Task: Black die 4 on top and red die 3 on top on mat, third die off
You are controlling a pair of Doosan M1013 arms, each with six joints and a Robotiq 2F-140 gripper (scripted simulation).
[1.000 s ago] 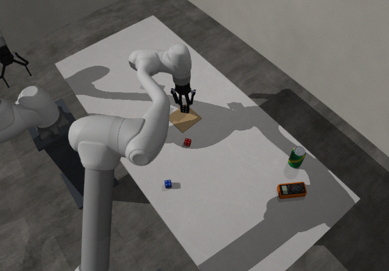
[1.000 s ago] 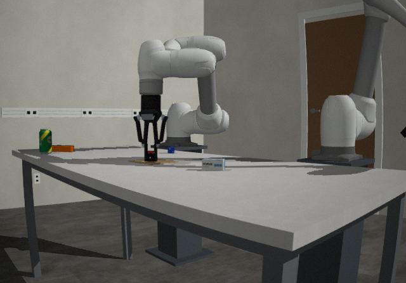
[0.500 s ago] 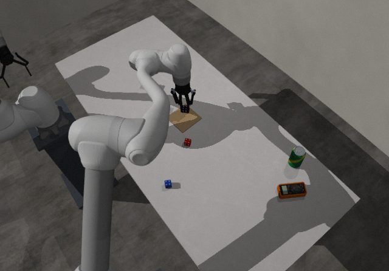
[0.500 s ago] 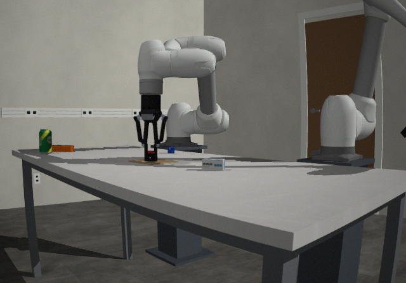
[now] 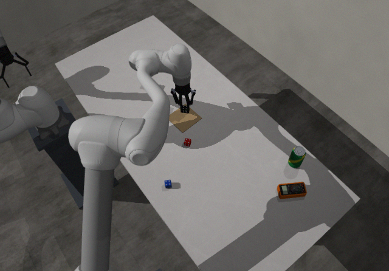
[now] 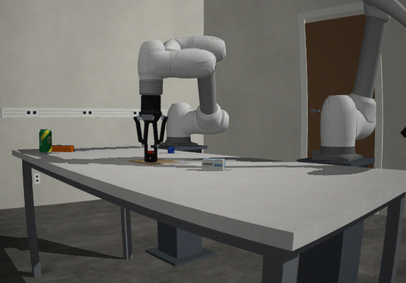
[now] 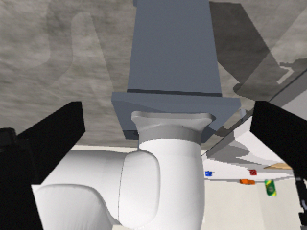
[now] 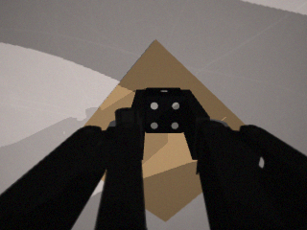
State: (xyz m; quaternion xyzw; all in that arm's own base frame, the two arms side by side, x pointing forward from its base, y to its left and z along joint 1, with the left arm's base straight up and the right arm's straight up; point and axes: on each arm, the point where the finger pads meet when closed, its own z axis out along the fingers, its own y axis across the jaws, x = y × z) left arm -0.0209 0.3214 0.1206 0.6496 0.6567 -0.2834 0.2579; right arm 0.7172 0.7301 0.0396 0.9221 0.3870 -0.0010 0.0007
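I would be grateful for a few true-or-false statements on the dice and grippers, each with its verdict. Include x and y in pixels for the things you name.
1. The right gripper (image 5: pixel 184 108) (image 6: pixel 150 157) (image 8: pixel 162 104) holds the black die (image 8: pixel 164 115) over the mat (image 5: pixel 183 126) (image 8: pixel 168 208). True.
2. The face of the black die seen by the right wrist camera has two pips. False: it has four.
3. The red die (image 5: pixel 187 142) lies on the mat. False: it lies on the table beside it.
4. The blue die (image 5: pixel 168 183) (image 6: pixel 170 150) is off the mat. True.
5. The left gripper (image 5: pixel 16 70) is shut. False: its fingers are spread wide.
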